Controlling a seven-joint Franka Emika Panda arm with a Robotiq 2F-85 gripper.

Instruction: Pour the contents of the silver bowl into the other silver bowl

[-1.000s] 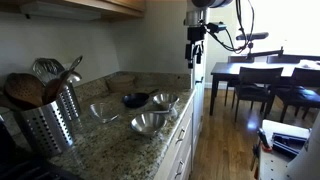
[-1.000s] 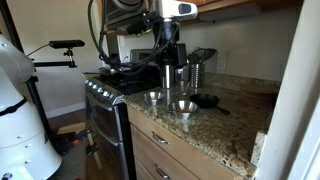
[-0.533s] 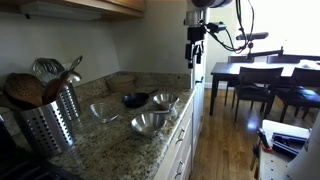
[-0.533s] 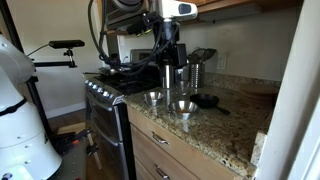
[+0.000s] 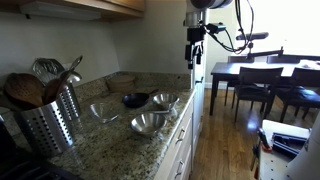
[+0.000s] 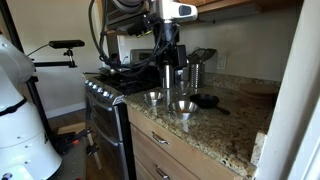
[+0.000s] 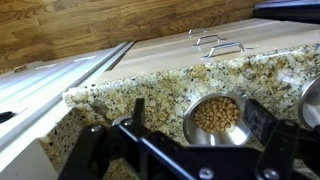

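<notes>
Counter [image 5: 120, 150]: polished granite, tan with dark and grey speckle. It runs below my gripper and away from it.

Arm [image 5: 197, 20]: comes in from the top of an exterior view with the wrist turned straight down. Gripper [image 5: 194, 60] hangs vertical, well above the counter end nearest it. Fingers [image 7: 135, 118] are dark and blocky. They stand wide apart with nothing clamped between them.

Utensil holder [image 5: 50, 122]: perforated steel cylinder stuffed with wooden spoons, the thing farthest from the gripper.

The other silver bowl [image 5: 150, 122]: widest, shallow, round, mirror-bright. It sits on the granite by the front edge, beyond the smaller steel one as seen from the gripper.

The silver bowl [image 5: 165, 99]: deeper, rolled rim, shiny steel, the bowl nearest the gripper. In the wrist view it lies below me on the granite, framed between my fingers and closer to the right one.

Pellets [image 7: 216, 114]: small, round, tan-brown, matte, covering the bottom of that bowl.
</notes>
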